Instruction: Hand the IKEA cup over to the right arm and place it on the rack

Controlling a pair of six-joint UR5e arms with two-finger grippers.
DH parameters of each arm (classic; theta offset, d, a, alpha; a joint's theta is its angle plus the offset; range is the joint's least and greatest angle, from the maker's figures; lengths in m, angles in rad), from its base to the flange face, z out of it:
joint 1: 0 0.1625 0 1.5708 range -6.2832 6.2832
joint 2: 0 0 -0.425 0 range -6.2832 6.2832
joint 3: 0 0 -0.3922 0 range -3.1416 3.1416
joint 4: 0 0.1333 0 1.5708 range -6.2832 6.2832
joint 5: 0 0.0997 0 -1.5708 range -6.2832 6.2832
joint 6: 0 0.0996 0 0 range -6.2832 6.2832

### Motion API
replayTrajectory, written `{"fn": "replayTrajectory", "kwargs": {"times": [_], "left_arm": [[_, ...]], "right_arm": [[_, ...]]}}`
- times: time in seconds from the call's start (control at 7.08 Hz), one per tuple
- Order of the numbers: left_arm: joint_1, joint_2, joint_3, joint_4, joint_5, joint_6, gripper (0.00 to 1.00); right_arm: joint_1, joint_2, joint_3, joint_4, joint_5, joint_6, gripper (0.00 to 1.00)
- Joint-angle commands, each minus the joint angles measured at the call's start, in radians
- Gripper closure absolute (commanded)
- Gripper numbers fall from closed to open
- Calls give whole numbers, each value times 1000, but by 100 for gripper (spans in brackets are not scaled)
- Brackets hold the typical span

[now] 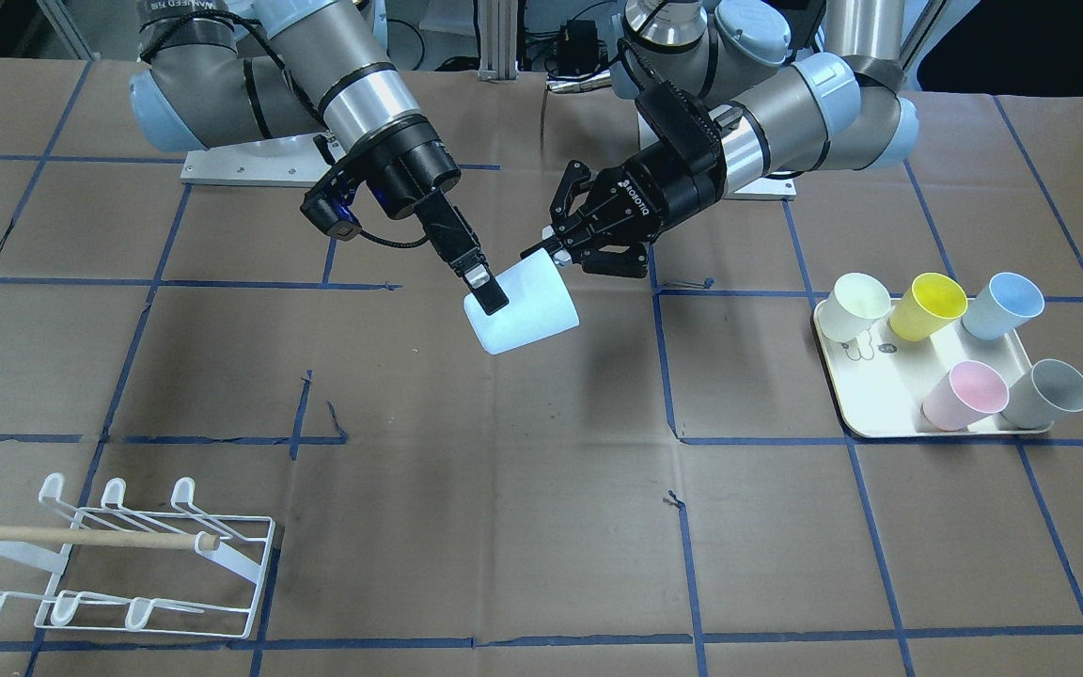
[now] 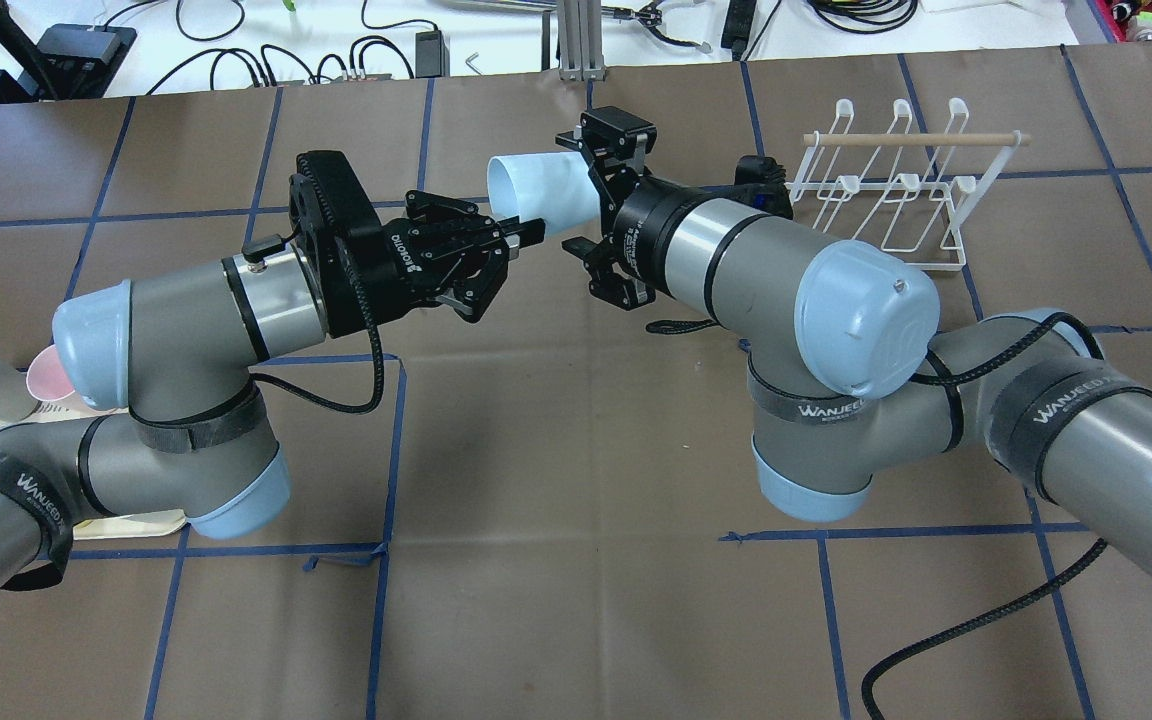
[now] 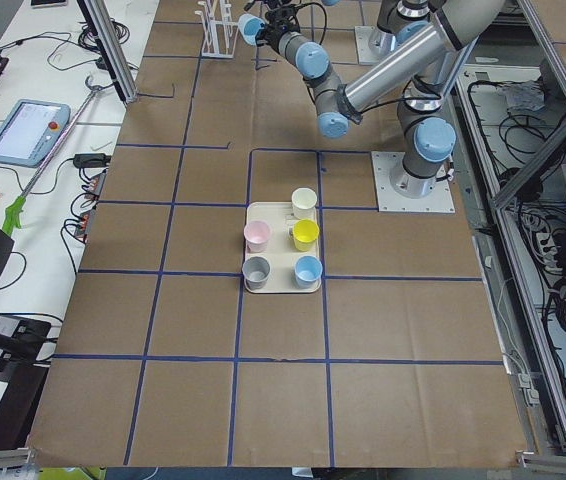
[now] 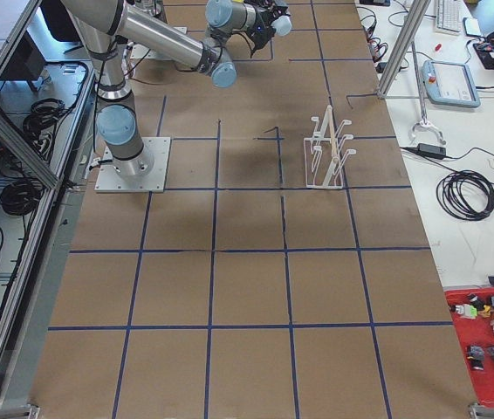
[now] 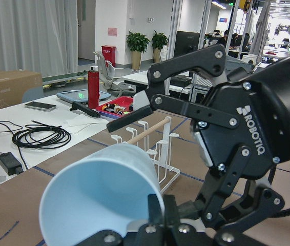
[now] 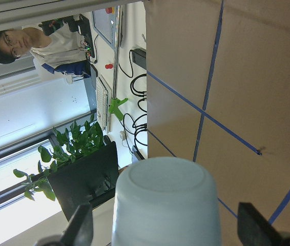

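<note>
A pale blue IKEA cup [image 1: 532, 310] hangs on its side in the air above the table's middle. My right gripper [image 1: 494, 301] is open around the cup's body. In the right wrist view its fingers flank the cup [image 6: 165, 195], whose base faces the camera. My left gripper [image 1: 556, 249] is shut on the cup's rim. In the left wrist view its fingers are closed on the edge of the cup's mouth [image 5: 94, 200]. The white wire rack [image 1: 128, 555] with a wooden dowel stands empty near the table's edge on the right arm's side. The rack also shows in the overhead view [image 2: 886, 200].
A cream tray [image 1: 880, 414] on the left arm's side carries several cups: cream [image 1: 856, 306], yellow [image 1: 927, 306], blue [image 1: 1002, 306], pink [image 1: 965, 395] and grey [image 1: 1049, 395]. Brown paper with blue tape lines covers the table.
</note>
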Motion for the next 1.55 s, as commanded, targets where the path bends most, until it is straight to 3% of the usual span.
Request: {"fn": "replayTrajectory", "kwargs": {"times": [0.0, 0.57, 0.99, 1.27, 1.41], "left_arm": [[0, 0, -1, 0, 0, 0, 96], [0, -2, 0, 0, 1, 0, 96], [0, 1, 2, 0, 1, 0, 94], [0, 4, 7, 0, 7, 1, 84], [0, 6, 8, 1, 14, 5, 69]], "right_arm": [[2, 11, -7, 0, 0, 2, 1], [2, 12, -7, -1, 3, -1, 22], [0, 13, -5, -1, 13, -1, 53], [0, 13, -5, -1, 15, -1, 61], [0, 11, -5, -1, 15, -1, 62]]}}
